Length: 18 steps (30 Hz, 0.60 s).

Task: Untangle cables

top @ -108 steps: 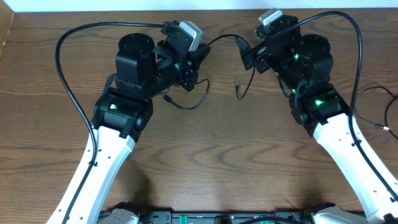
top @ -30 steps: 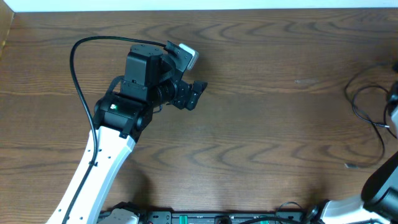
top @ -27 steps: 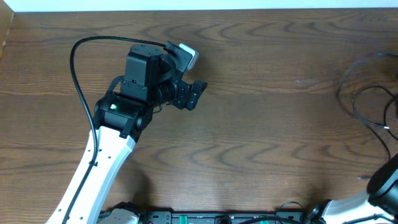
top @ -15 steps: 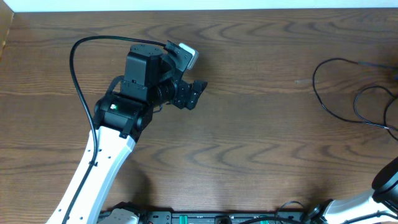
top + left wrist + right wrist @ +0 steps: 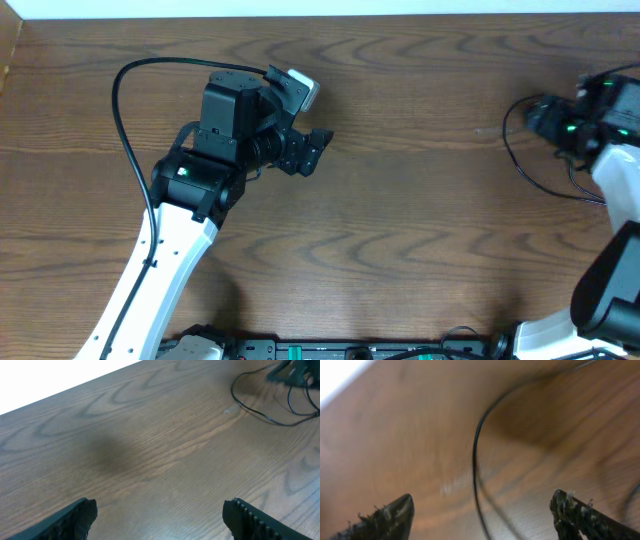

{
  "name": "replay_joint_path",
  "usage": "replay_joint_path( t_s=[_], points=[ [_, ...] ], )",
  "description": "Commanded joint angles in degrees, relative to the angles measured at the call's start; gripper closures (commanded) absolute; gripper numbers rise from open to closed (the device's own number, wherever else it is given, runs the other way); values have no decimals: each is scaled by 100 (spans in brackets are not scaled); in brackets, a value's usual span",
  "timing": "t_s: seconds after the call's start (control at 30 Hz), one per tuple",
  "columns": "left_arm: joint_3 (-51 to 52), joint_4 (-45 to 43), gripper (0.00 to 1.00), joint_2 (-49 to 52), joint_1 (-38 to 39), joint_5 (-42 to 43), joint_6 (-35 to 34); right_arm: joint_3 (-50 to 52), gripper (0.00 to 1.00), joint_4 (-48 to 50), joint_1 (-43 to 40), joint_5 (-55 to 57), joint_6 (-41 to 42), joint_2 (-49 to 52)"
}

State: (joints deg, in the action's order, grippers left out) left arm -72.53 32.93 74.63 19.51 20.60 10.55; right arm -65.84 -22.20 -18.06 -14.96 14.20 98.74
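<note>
The cables (image 5: 520, 170) show as thin black loops on the wooden table at the far right. My right gripper (image 5: 535, 115) hovers over the upper left part of these loops. In the blurred right wrist view one black cable (image 5: 475, 455) runs down between the spread fingers of the right gripper (image 5: 482, 499), which is open and pinches nothing. My left gripper (image 5: 318, 150) stands left of the table's middle, far from the cables. In the left wrist view the left gripper (image 5: 160, 515) is open over bare wood, and the cables (image 5: 250, 411) lie far off at the upper right.
A thick black cord (image 5: 130, 75) arcs from the left arm over the table's left part. The table's far edge (image 5: 320, 16) runs along the top. Wood grain table (image 5: 400, 220) lies between the two arms.
The right arm has swung back into view from the right edge and its gripper has opened. The cable loop has spread leftward on the table. The left arm has moved down a little.
</note>
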Motion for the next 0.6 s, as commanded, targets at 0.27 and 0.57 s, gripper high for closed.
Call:
replay_joint_path(
  t_s=[0.27, 0.57],
  points=[
    [-55, 61, 14, 17, -17, -52, 31, 107, 15, 22, 599, 1934, -1574, 468],
    [-55, 70, 14, 17, -17, -52, 31, 151, 19, 136, 597, 1104, -2306, 1342]
  ],
)
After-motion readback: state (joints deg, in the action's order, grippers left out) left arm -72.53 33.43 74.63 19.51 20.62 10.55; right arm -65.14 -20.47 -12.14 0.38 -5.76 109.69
